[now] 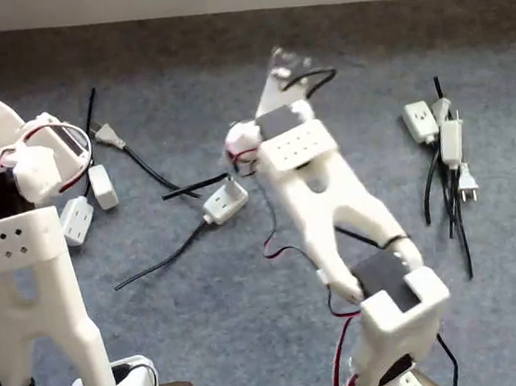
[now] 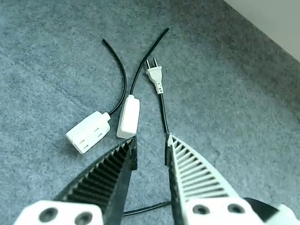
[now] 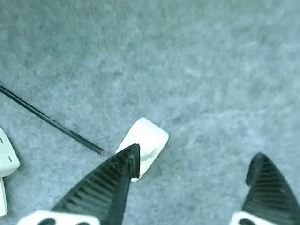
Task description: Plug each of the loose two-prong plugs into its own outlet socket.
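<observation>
Left gripper [image 2: 150, 146], jaws slightly parted and empty, hovers near the black-corded white two-prong plug [image 1: 107, 134].
Plug lies upper left in the high view, beside a white plastic outlet socket [image 1: 77, 220]; right gripper [image 3: 194, 161] gapes, empty. Likely best: pinch plug body squarely, prongs toward slots.

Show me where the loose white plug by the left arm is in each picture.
High view: the loose white plug lies upper left.
Left wrist view: the plug lies ahead of the left gripper.
Right wrist view: another white block lies here.
Shared landmark: the slotted white socket.
</observation>
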`<state>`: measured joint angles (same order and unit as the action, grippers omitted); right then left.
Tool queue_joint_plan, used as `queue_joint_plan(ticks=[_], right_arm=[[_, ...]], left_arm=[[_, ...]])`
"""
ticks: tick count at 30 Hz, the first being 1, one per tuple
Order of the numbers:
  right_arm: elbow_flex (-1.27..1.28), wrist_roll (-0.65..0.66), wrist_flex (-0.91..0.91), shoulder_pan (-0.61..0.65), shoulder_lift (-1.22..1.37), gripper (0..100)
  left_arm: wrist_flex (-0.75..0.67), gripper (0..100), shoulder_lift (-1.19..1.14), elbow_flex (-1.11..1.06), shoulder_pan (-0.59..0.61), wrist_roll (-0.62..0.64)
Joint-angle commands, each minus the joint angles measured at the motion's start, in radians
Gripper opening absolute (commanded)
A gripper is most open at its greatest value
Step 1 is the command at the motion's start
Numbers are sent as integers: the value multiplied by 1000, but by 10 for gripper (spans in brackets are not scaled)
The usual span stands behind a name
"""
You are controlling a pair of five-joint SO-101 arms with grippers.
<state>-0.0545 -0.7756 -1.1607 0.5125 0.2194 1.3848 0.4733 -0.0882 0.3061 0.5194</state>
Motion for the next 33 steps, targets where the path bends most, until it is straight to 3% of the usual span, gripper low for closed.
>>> queue_joint_plan(ticks=[1,9,19,27,33], right_arm=[[-74,-114,4,102,24,375],[-189,-325,4,139,131,375],[-295,-491,93,139,352,375],[-341,-496,77,85,360,375],[-420,-496,-64,7,246,375]], left_arm=[[-23,123,44,-7,8,6],[-21,123,48,-8,8,6],[-17,123,50,-8,8,6],[-17,123,44,-10,-65,6],[-81,123,50,-73,-70,6]])
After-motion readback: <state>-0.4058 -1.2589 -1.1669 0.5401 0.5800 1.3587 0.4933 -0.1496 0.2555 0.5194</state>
